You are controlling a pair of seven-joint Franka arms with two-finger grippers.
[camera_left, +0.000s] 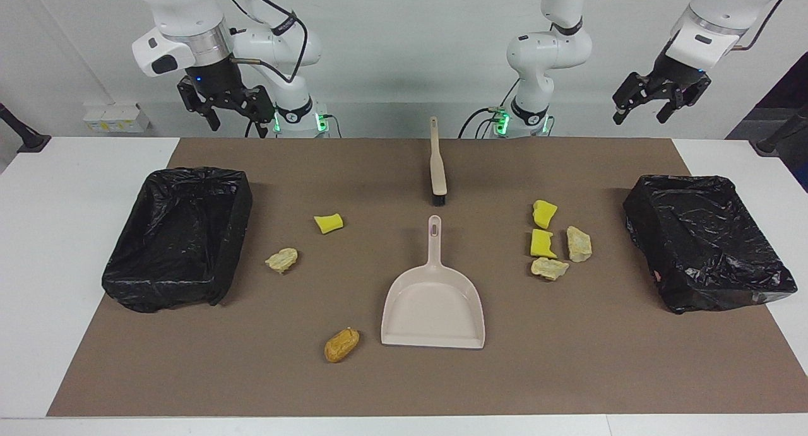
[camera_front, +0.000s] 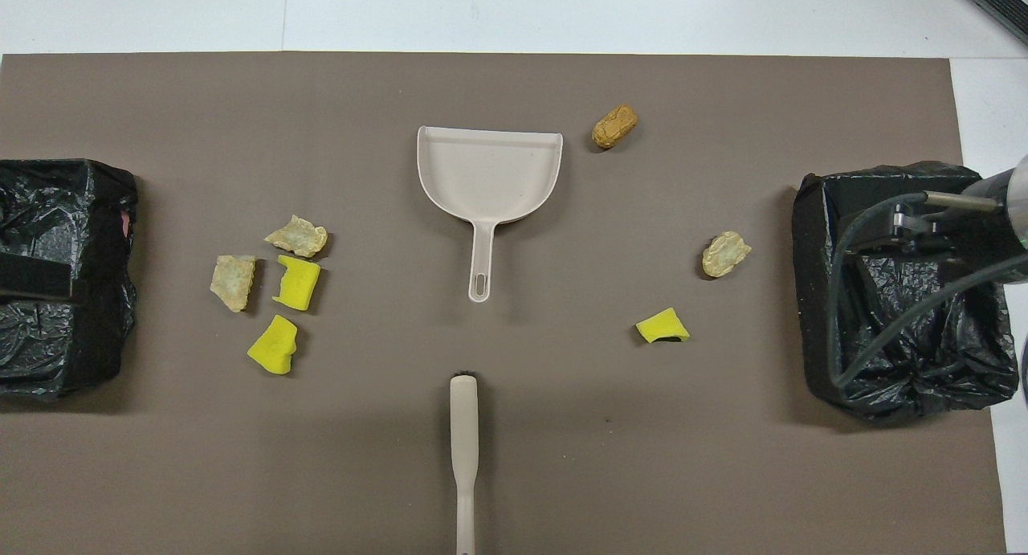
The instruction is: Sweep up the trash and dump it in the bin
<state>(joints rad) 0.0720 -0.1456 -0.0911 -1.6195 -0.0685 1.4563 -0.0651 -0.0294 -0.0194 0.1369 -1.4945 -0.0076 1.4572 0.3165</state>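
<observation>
On the brown mat (camera_left: 568, 373) lie seven scraps: three yellow sponges (camera_left: 329, 223) (camera_left: 544, 213) (camera_left: 542, 243), three beige lumps (camera_left: 282, 259) (camera_left: 579, 243) (camera_left: 549, 268) and one orange lump (camera_left: 341, 345). Four scraps cluster toward the left arm's end; three lie scattered toward the right arm's end. One dustpan (camera_left: 433, 303) and one brush (camera_left: 437, 164) lie mid-mat, the brush nearer the robots. Two black-lined bins (camera_left: 180, 237) (camera_left: 707, 250) stand at the mat's ends. The facing view alone shows both grippers: the left gripper (camera_left: 644, 115) and right gripper (camera_left: 238, 122) hang raised, fingers apart, holding nothing. The overhead view shows only a cabled part of the right arm and a black part of the left gripper, each over its bin.
</observation>
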